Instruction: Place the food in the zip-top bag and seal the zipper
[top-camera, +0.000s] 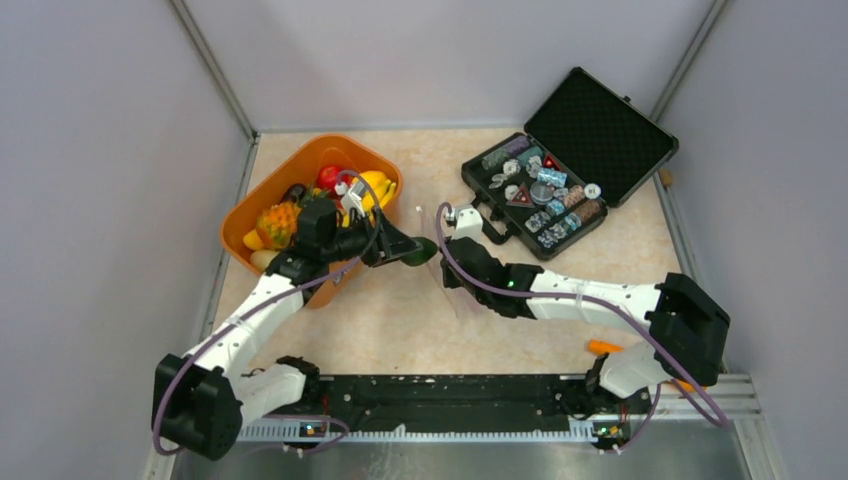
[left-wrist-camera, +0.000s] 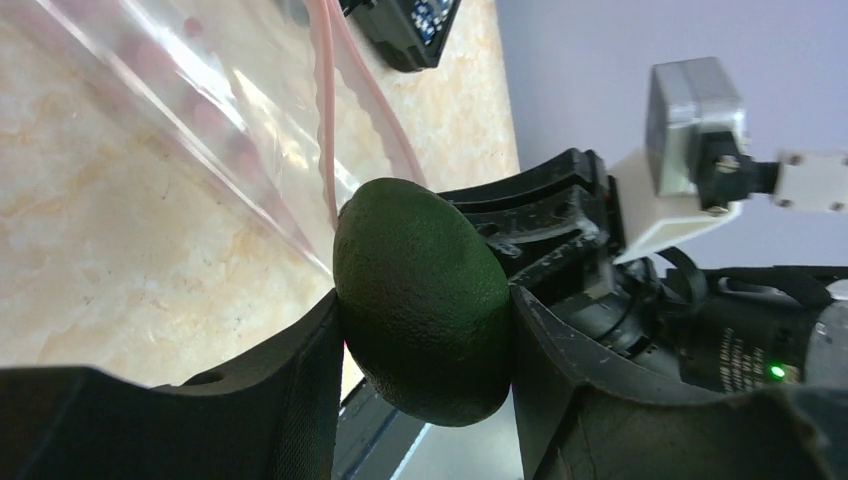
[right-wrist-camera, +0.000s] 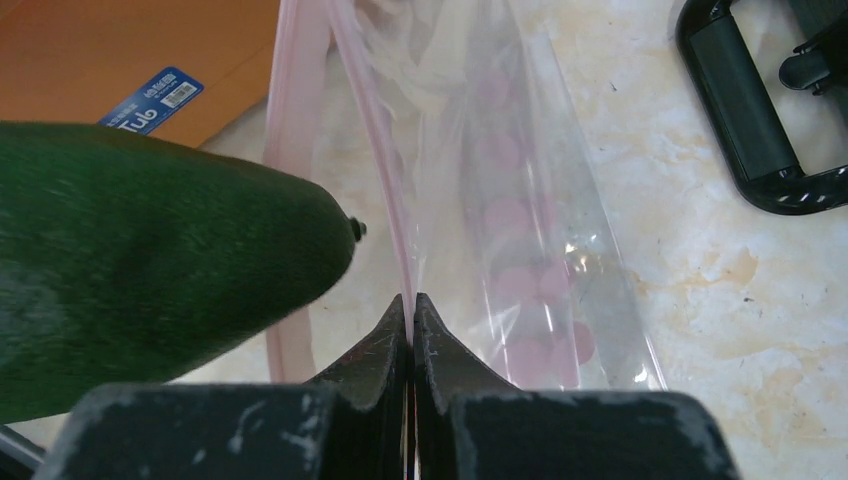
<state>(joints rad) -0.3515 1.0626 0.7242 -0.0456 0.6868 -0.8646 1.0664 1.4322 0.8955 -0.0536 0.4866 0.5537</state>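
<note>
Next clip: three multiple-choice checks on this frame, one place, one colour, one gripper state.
1. Where on the table is the black case? A far right; B near left; C centre.
2. What colour is the food piece in the left gripper? A red; B dark green; C yellow.
3. The right gripper is: A wide open; B shut on nothing; C shut on the zipper.
Answers: 1 A, it lies open at the far right; 2 B, the wrist view shows dark green; 3 C, its tips pinch the pink strip.

table (top-camera: 400, 325): beige marbled | rear left: orange basket (top-camera: 268, 182) | rear right: open black case (top-camera: 600, 125) | near right: orange piece (top-camera: 603, 347)
</note>
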